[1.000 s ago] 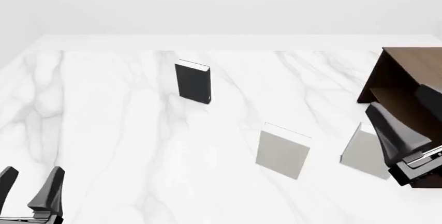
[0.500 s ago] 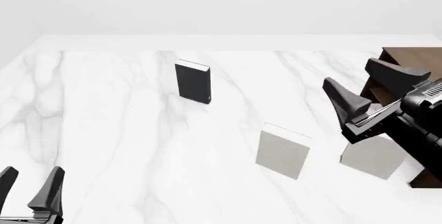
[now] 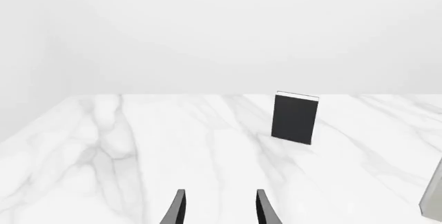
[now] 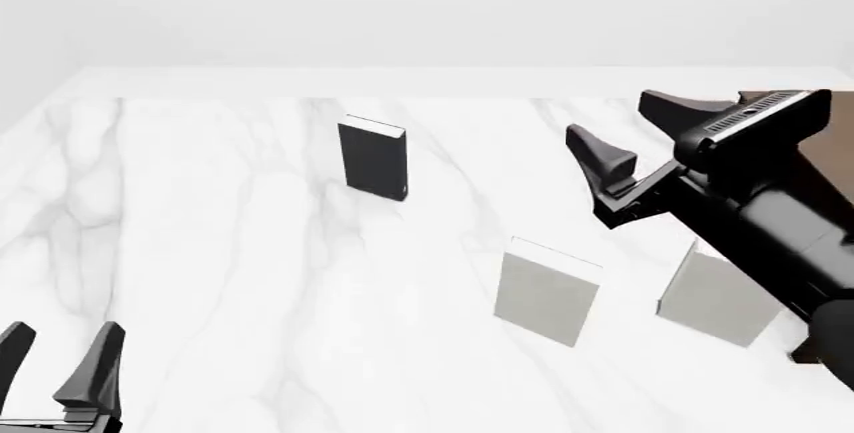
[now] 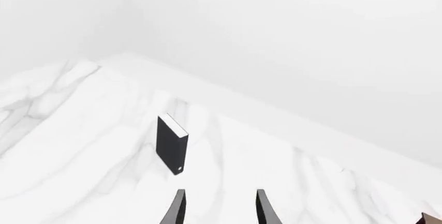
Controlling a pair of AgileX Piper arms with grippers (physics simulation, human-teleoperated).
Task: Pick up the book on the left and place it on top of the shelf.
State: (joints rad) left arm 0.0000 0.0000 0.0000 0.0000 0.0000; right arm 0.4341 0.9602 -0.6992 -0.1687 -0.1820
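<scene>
The black book [image 4: 374,158] with white page edges stands upright on the marble table, left of centre. It also shows in the left wrist view [image 3: 295,117] and the right wrist view [image 5: 171,144]. The dark brown shelf [image 4: 811,143] stands at the right edge, mostly hidden behind my right arm. My right gripper [image 4: 625,133] is open and empty, raised above the table and pointing left toward the book, well apart from it. My left gripper [image 4: 60,358] is open and empty at the near left edge.
Two pale grey books stand upright near the front: one in the middle [image 4: 546,291] and one to the right [image 4: 714,296], under my right arm. The marble table [image 4: 200,233] ends at a white back wall.
My right gripper has risen from the near right edge and swung left and away, over the right grey book toward the black book. The left arm has not moved.
</scene>
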